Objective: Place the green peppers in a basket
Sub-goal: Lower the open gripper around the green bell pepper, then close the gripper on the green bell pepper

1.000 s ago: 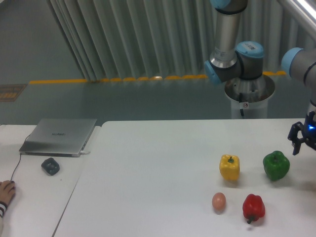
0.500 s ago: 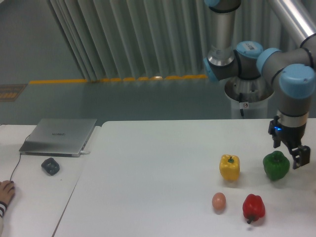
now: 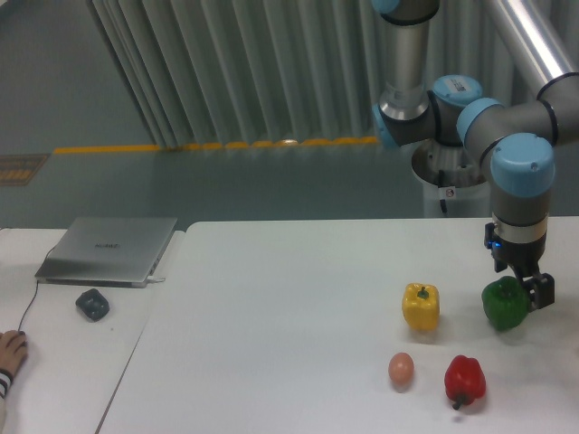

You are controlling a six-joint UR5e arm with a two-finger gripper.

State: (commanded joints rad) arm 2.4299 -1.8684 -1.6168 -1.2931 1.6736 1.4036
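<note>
You can see a faint mark on the lid of the closed silver laptop (image 3: 109,250) at the left, but it is too small to read; a small red and white sticker on the arm's base (image 3: 450,192) is equally illegible. The green pepper (image 3: 504,303) sits on the white table (image 3: 271,325) near its right edge, just right of the yellow pepper (image 3: 421,306) and above the red pepper (image 3: 465,381), with the egg (image 3: 401,368) left of the red one. The gripper (image 3: 523,287) now hangs close to the green pepper's top, its fingers spread apart, still behind and to the right of it, without clenching; you cannot tell whether the pads touch the skin. Compared with 0.5 s ago, the wrist has shifted left and lower, from the pepper's right shoulder to just behind and right of its centre; 1 s ago it was at the frame's right edge. The peppers and egg have not moved. A dark mouse (image 3: 92,304) lies below the laptop, and a hand (image 3: 11,351) rests at the left edge.
</note>
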